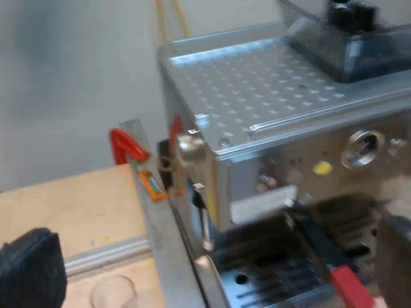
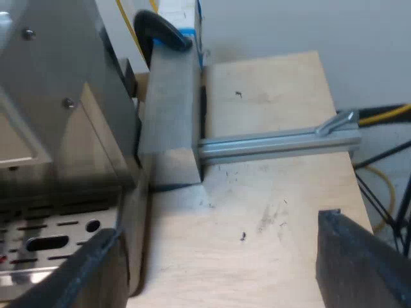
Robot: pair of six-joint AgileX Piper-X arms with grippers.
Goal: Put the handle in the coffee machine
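Plywood (image 2: 270, 212) flanks machine (image 1: 270, 83); handle (image 1: 319, 247) apparently points outward.

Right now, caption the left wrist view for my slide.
Open left claw before the espresso machine, red-ended handle projecting from its front.

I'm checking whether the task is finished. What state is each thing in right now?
metal holder: in the espresso machine's front, handle sticking out, ungripped.
measuring glass: upright on the table, contents unclear.
left gripper: open, empty.
right gripper: open, empty, over the table.
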